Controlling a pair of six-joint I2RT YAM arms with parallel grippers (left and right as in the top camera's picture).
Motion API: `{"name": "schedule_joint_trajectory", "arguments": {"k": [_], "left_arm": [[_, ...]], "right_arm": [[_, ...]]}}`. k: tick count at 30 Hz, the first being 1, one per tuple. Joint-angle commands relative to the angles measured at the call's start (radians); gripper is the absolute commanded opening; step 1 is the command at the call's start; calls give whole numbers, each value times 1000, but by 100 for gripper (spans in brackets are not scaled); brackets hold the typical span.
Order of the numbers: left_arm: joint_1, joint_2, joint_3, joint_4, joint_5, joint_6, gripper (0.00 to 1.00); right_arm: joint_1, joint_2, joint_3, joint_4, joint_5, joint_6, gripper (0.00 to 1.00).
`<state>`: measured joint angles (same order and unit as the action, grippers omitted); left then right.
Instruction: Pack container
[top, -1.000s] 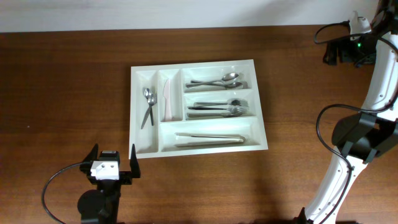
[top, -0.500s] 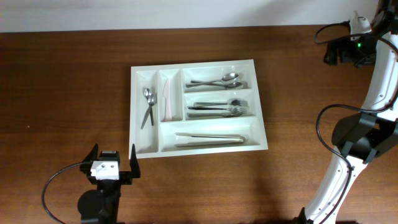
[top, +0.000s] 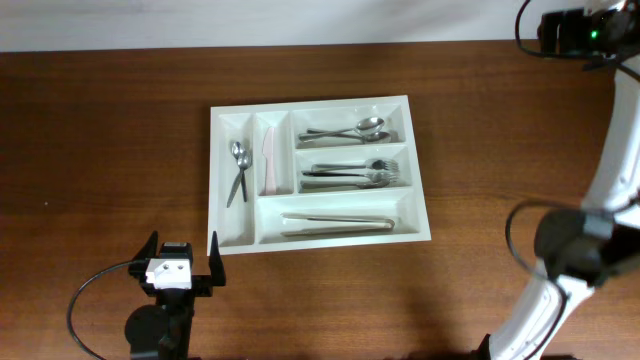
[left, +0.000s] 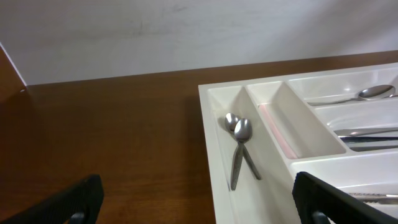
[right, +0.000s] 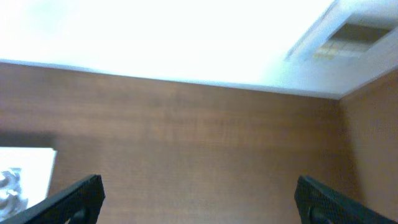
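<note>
The container (top: 214, 190), a white five-compartment cutlery tray, lies at the table's middle. Its left narrow slot holds two spoons (top: 238, 166) and the second holds a pale plastic knife (top: 268, 158). The long slots hold spoons (top: 348, 131), forks (top: 355, 174) and a long pale utensil (top: 336, 223). My left gripper (top: 181, 248) is open and empty, just in front of the tray's near-left corner. In the left wrist view (left: 199, 202) it faces the tray rim (left: 211, 130). My right gripper (right: 199, 199) is open and empty, raised at the far right (top: 562, 30).
The brown wooden table (top: 100, 150) ends at a white wall along the back. The right arm's white links and black cable (top: 575, 230) rise at the right edge. The right wrist view catches only the tray's corner (right: 25, 165).
My right arm has swung its wrist toward the table's back edge, by the wall. The left arm and the tray's contents have not moved.
</note>
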<state>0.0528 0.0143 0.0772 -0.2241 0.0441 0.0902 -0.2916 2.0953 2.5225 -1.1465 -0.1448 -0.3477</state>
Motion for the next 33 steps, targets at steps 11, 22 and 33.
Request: {"name": "schedule_joint_trajectory", "arguments": {"k": [11,22,33], "left_arm": [[2,-9,-8,0,-11,16,99],[2,-9,-8,0,-11,16,99],[2,-9,-8,0,-11,16,99]], "right_arm": [[135,-714,-799,383,-9,2,99],[200,-1307,-1427,640,-132,2,99],[266,-1743,-1928,1035,-188,2,98]]}}
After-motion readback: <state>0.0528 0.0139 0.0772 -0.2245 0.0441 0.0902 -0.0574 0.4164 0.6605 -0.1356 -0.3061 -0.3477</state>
